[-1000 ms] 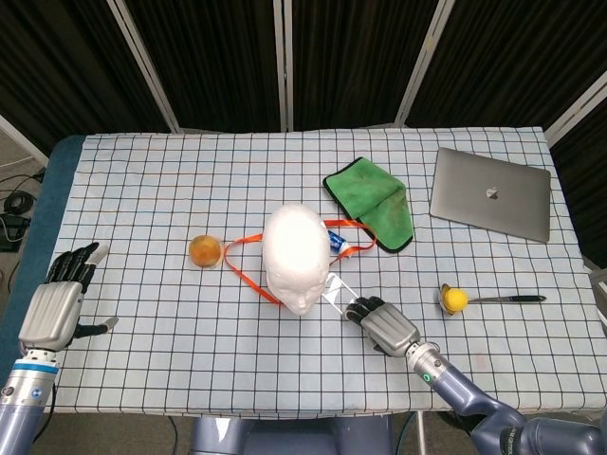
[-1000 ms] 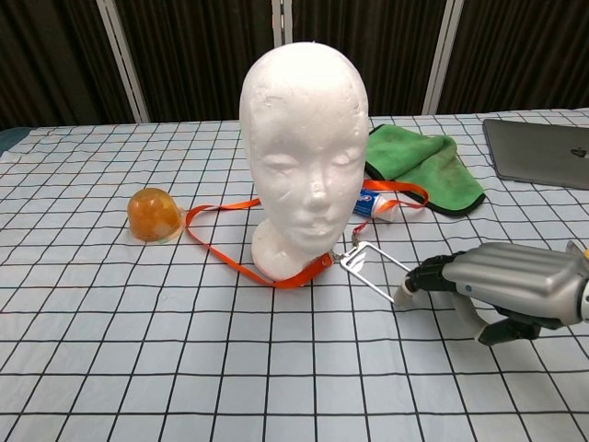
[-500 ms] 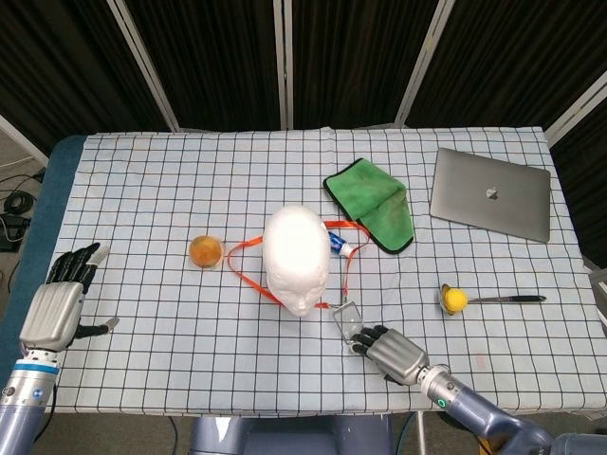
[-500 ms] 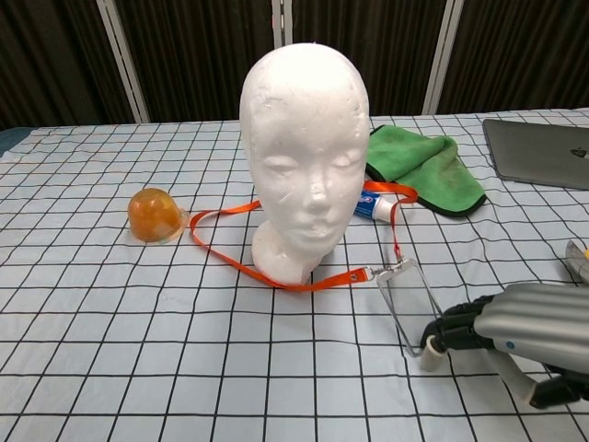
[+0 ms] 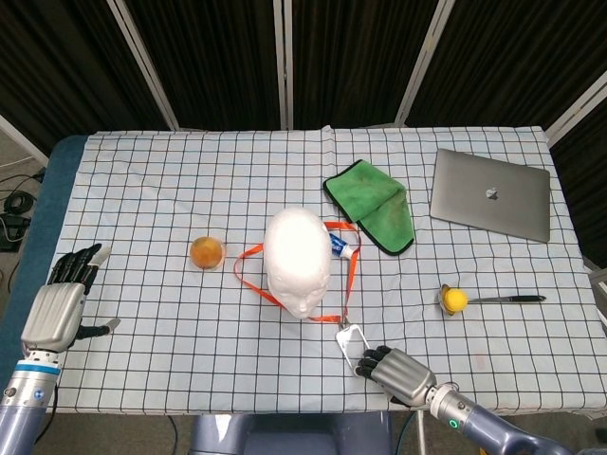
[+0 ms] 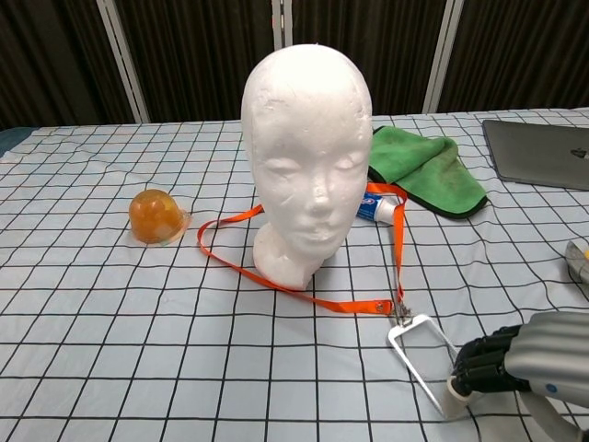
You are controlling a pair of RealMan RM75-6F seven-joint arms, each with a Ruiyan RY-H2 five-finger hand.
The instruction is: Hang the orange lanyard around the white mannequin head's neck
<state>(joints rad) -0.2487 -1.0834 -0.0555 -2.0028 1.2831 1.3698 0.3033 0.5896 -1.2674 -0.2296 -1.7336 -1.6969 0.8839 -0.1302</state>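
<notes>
The white mannequin head (image 5: 297, 262) (image 6: 307, 161) stands upright at the table's middle. The orange lanyard (image 5: 347, 272) (image 6: 313, 299) lies on the cloth, looped around the base of the head, its strap running toward the front edge. Its clear badge holder (image 5: 351, 339) (image 6: 422, 354) is pinched by my right hand (image 5: 401, 371) (image 6: 515, 359) near the front edge. My left hand (image 5: 59, 304) hovers at the table's left edge, fingers apart, holding nothing; the chest view does not show it.
An orange dome (image 5: 206, 251) (image 6: 155, 215) sits left of the head. A small tube (image 6: 379, 210) and a green cloth (image 5: 374, 205) (image 6: 421, 168) lie behind the head on the right. A laptop (image 5: 491, 193) is at back right; a yellow ball with spoon (image 5: 456, 300) is at right.
My right hand has drawn the badge holder toward the front edge, pulling the lanyard along, its loop still loose around the head's base. The loop's left side has shrunk away from the dome. The left hand stayed still.
</notes>
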